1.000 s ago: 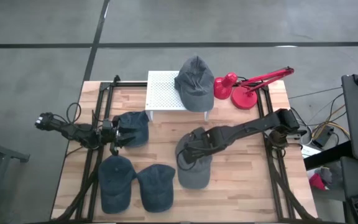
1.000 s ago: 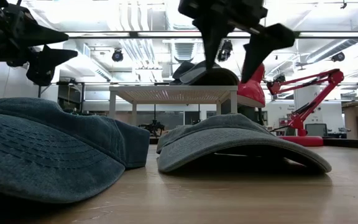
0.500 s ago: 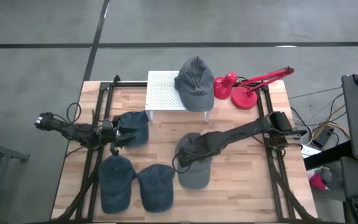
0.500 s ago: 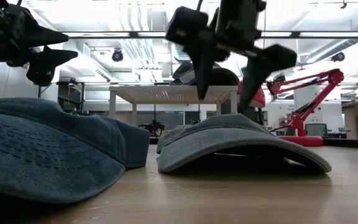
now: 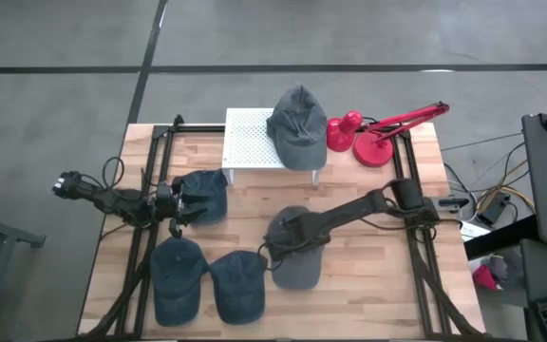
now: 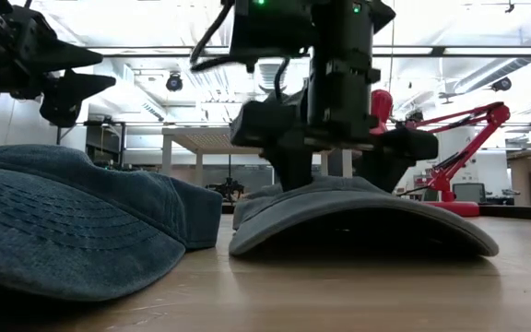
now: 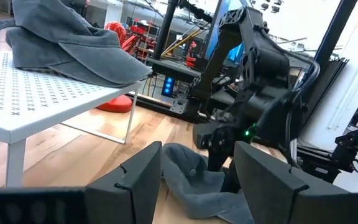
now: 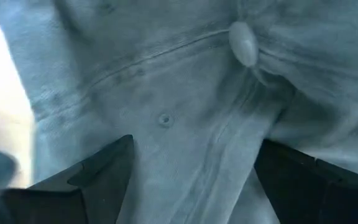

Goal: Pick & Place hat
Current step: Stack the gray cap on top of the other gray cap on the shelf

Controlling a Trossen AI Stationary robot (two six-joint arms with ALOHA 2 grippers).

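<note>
Grey denim hat (image 5: 295, 249) lies directly under the right gripper (image 5: 281, 245) in the high view, brim pointing toward the table's near edge; the left gripper (image 5: 186, 204) waits well off to its side, part open. Low view: the right gripper (image 6: 339, 152) straddles the crown, fingers wide, tips touching cloth. Right wrist view: faded seams and the hat's top button (image 8: 243, 43) sit between both spread fingers (image 8: 98, 171).

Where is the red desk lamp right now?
In the high view the red desk lamp stands at the table's far right corner, beside the white perforated metal stand carrying a grey cotton cap.
</note>
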